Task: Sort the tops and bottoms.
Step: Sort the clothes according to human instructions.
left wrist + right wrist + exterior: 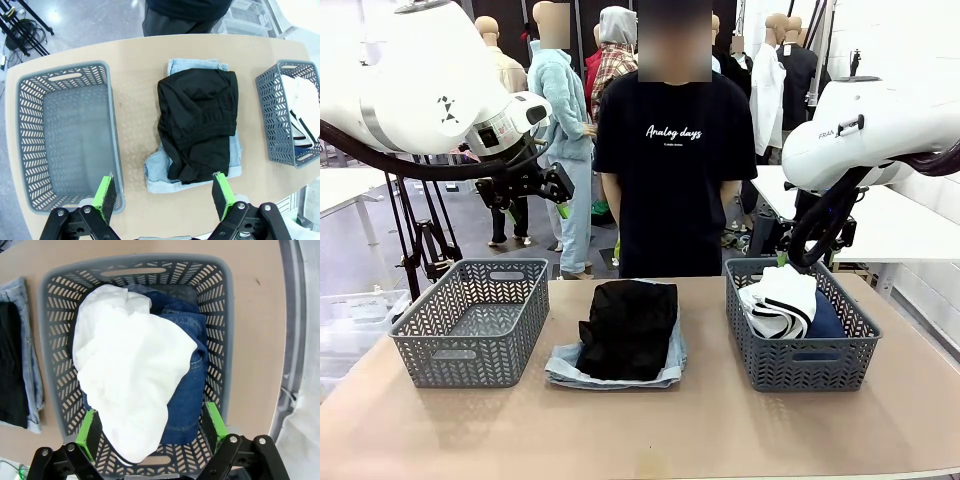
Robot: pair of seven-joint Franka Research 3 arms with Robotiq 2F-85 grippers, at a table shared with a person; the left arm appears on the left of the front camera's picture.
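Plain black bottoms lie folded on pale light-blue shorts [620,376] in the middle of the table. The grey right basket [800,365] holds a white black-striped top [778,300] draped over dark blue denim [826,322]. My left gripper [555,200] hangs open high over the table's far left; from its wrist I see the black bottoms [200,130], the shorts [156,174] and my open left gripper [164,195] holding nothing. My right gripper [150,427] is open above the white top [130,365] and the dark denim [187,350].
An empty grey basket [470,355] stands at the table's left, its rim [113,125] just left of the pile. A person in a black T-shirt [672,170] stands at the far edge. Bare tabletop lies along the front edge.
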